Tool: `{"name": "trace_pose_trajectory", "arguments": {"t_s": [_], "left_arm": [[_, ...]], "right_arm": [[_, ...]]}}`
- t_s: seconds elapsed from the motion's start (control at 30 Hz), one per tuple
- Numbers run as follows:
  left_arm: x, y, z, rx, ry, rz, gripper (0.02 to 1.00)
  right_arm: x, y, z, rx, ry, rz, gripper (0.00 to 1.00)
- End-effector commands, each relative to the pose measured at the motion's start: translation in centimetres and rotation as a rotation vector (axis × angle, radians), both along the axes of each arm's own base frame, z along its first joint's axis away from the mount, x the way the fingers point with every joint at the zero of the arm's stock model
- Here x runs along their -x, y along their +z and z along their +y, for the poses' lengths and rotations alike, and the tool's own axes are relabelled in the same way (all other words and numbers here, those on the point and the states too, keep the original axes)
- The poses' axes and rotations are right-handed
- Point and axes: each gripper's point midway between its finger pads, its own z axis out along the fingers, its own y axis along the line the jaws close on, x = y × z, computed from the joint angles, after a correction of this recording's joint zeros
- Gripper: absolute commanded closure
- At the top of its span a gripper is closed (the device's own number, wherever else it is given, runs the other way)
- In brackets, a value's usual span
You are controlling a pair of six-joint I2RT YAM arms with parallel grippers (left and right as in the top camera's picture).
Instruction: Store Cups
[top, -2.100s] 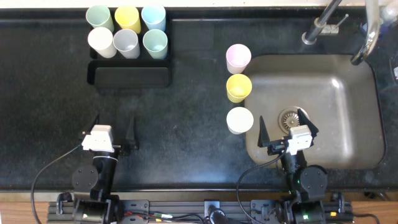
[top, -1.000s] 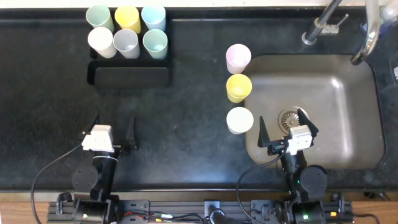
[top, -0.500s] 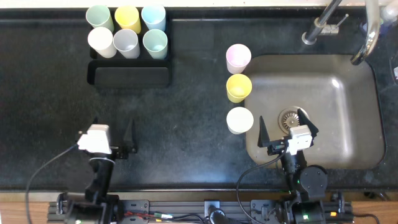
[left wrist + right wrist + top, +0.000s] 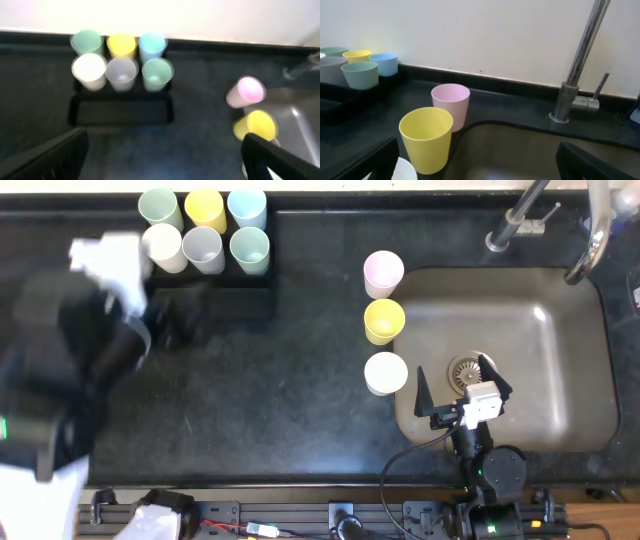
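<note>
The top camera looks straight down on my counter (image 4: 300, 380). My left wrist camera rides high, facing the back wall (image 4: 200, 17); my right sits low at the sink (image 4: 520, 150). Both catch the pink cup (image 4: 245, 91).

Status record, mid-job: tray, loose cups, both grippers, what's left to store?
tray: six cups fill its back two rows; front row free
loose cups: pink cup, yellow cup, white cup, upright in a line on the counter beside the sink
left gripper: open, lifted, short of the tray
right gripper: open, over the sink
left to store: three loose cups
</note>
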Motion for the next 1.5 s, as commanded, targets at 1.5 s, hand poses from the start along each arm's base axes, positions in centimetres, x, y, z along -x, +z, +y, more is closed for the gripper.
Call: {"name": "trace_pose_trajectory", "arguments": {"t_s": [1.5], "left_arm": [[-16.4,-27.2,-25.4,-0.091,0.028,0.561,0.075]], "right_arm": [[0.0,-0.3,0.1,-0.003,0.005,-0.001,0.005]]}}
